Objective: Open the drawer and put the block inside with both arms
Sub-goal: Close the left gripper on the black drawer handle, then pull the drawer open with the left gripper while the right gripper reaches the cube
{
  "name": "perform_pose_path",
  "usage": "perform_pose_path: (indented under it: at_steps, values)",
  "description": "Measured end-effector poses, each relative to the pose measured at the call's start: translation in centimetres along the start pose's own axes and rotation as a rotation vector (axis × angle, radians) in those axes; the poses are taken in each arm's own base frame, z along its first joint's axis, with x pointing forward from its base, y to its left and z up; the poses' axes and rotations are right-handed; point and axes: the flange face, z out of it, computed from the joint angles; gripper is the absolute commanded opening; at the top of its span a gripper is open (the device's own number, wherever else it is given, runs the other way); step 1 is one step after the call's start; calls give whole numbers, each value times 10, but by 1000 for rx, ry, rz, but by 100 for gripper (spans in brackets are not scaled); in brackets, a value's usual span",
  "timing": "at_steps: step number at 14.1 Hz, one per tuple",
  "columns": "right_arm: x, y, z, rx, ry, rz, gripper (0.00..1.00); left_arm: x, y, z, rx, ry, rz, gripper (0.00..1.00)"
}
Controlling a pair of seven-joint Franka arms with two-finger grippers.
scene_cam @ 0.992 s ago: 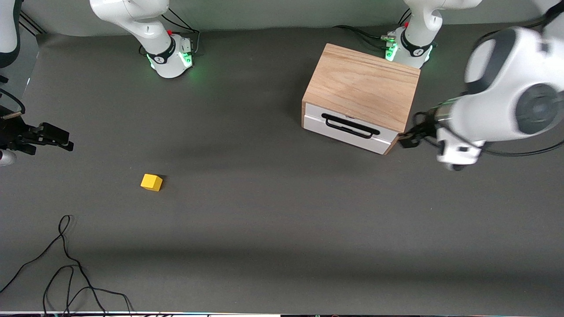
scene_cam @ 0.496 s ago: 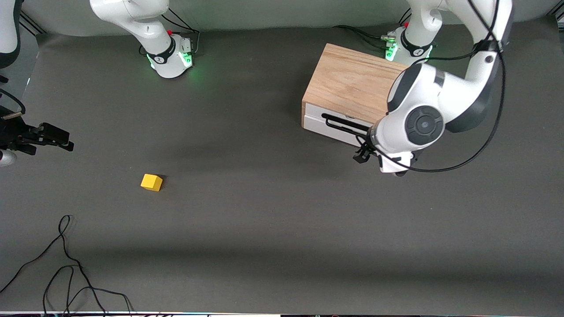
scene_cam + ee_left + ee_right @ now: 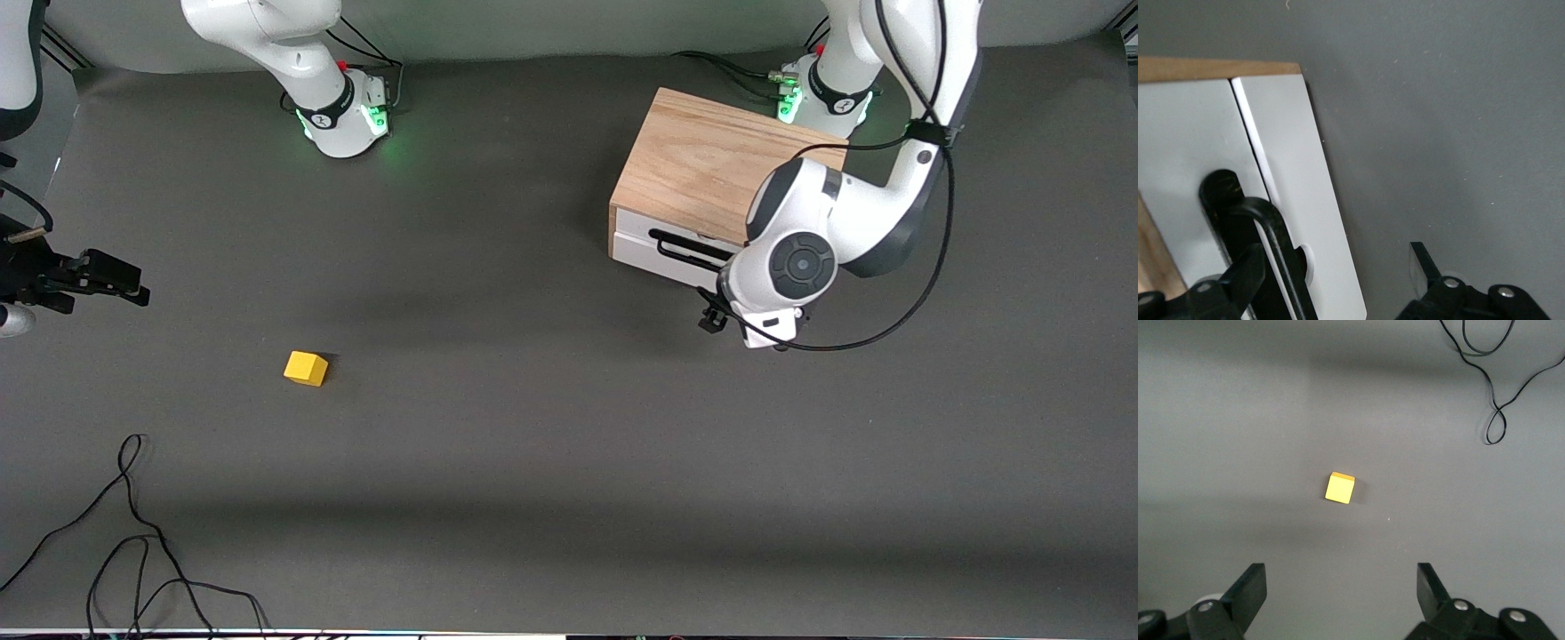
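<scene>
The oak-grain cabinet [image 3: 702, 160] stands near the left arm's base, and its white drawer [image 3: 645, 253] is shut. The black bar handle [image 3: 689, 252] also shows in the left wrist view [image 3: 1268, 233]. My left gripper [image 3: 711, 316] is low in front of the drawer and open [image 3: 1336, 267]. One finger [image 3: 1245, 273] is beside the handle and the other [image 3: 1425, 263] is over bare table. The yellow block [image 3: 306, 367] lies on the table, and also shows in the right wrist view [image 3: 1340, 487]. My right gripper [image 3: 133, 286] waits at the right arm's end, open and empty [image 3: 1341, 587].
Loose black cables [image 3: 133, 533] lie on the table nearer the front camera than the block; they also show in the right wrist view [image 3: 1491, 387]. The arms' green-lit bases [image 3: 342, 116] [image 3: 822, 93] stand along the table's edge farthest from the front camera.
My left arm has swung in from the left arm's end of the table, bringing its gripper in front of the drawer by the handle. The right arm, block and drawer have not moved.
</scene>
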Motion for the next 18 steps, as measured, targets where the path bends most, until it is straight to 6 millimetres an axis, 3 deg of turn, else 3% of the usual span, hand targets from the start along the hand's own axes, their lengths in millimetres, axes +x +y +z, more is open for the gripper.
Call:
perform_pose_path:
  at_steps: [4,5,6,10,12,18]
  values:
    - [2,0,3,0,-4,0,100,-1,-2,7,14,0,-7,96]
    - [2,0,3,0,-4,0,100,-1,-4,10,23,0,-8,91]
    - [2,0,3,0,-4,0,100,-1,-5,15,30,0,-7,81]
    - [2,-1,3,-1,0,-1,100,-5,-6,18,34,3,-3,21]
    - [2,-1,3,-1,1,-1,100,-6,-7,17,44,2,-3,4]
    - [5,-4,9,-1,-10,-7,100,-7,-1,-1,-16,33,-31,0]
